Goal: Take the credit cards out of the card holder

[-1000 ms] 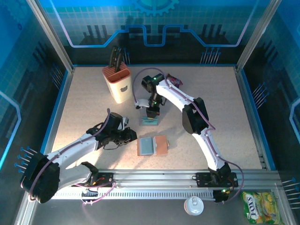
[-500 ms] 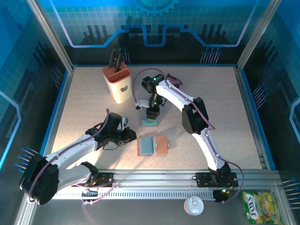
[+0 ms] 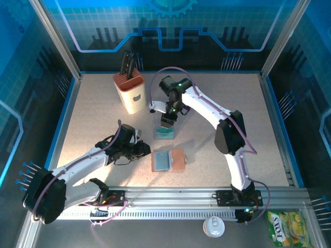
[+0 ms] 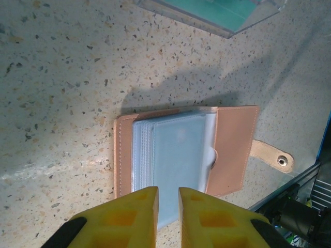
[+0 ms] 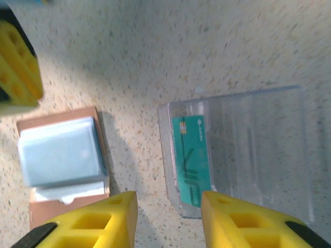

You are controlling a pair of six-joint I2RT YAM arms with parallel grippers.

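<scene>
Looks like the left gripper (image 4: 168, 214) is hovering over the card holder (image 4: 232, 150), right gripper (image 5: 168, 219) open above the teal card (image 5: 190, 160) in the clear tray (image 5: 258, 150).

My left arm (image 3: 77, 168) lies low, reaching from its near-left base toward the middle. The left gripper (image 4: 168, 194) points right, its fingers (image 4: 129, 217) almost together with a thin slit between them. They pinch nothing. My right arm (image 3: 207, 107) rises from the near-right base and arches far and left. The right gripper (image 5: 169, 199) points down, fingers apart with nothing between them.
</scene>
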